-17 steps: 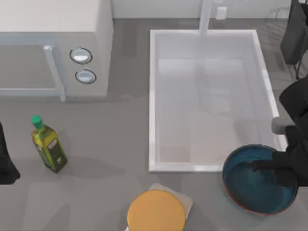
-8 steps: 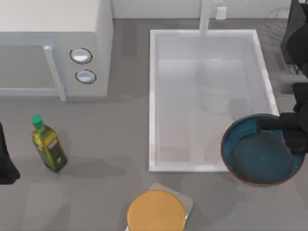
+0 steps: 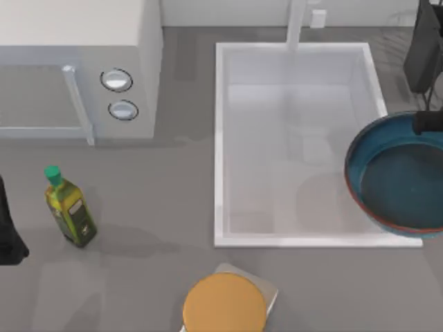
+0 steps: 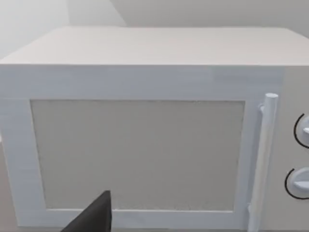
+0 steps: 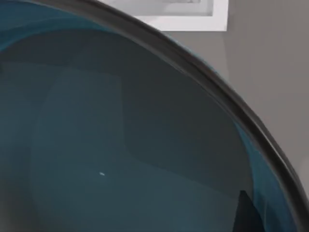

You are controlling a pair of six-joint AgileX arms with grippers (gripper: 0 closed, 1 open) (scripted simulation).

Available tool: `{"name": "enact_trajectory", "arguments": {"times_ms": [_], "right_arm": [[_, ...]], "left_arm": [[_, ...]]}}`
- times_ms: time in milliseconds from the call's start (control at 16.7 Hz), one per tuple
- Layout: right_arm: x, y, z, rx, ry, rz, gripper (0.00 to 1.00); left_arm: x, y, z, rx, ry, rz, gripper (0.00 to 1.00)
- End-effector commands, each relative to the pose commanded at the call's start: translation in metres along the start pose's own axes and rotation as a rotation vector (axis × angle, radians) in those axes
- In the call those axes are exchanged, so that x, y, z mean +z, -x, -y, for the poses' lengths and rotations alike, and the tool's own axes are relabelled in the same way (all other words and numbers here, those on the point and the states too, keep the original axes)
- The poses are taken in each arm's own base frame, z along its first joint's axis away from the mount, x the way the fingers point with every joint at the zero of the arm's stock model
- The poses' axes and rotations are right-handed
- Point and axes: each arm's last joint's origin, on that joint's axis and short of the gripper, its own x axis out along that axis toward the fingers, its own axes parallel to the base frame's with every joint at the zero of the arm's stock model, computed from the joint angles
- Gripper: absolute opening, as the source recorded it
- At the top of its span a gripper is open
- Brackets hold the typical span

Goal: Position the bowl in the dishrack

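Note:
The teal-blue bowl [image 3: 396, 180] with its reddish-brown rim hangs over the right rim of the sink, tilted slightly and partly cut off by the right edge of the top view. My right gripper [image 3: 427, 123] is shut on the bowl's far rim. In the right wrist view the bowl's inside [image 5: 120, 145] is very close, with a dark fingertip [image 5: 244, 212] at its edge. The dishrack [image 3: 421, 48], a dark upright slab with thin wires, stands at the back right, behind the bowl. My left arm [image 3: 8, 232] is parked at the left edge of the table.
A white sink basin [image 3: 219, 138] with a tap [image 3: 296, 24] takes up the middle right. A white microwave [image 3: 76, 69] stands at the back left, and it also shows close up [image 4: 145, 145]. An oil bottle [image 3: 69, 207] is at the left. An orange disc [image 3: 224, 303] lies at the front.
The right gripper has lifted the bowl off the table in front of the sink's right corner and carried it back and to the right, toward the dishrack. The left arm has not moved.

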Motion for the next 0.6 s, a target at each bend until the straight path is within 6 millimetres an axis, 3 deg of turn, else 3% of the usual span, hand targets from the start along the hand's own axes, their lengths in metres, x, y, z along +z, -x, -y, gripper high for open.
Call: {"name": "enact_trajectory", "arguments": {"times_ms": [360, 600], "right_arm": [[-0.001, 0.002, -0.001, 0.002, 0.003, 0.001, 0.00], [0.006, 0.007, 0.018, 0.085, -0.048, 0.104, 0.00]], "left_arm": [[0.000, 0.000, 0.000, 0.000, 0.000, 0.000, 1.00], [0.000, 0.000, 0.000, 0.000, 0.000, 0.000, 1.00]]}}
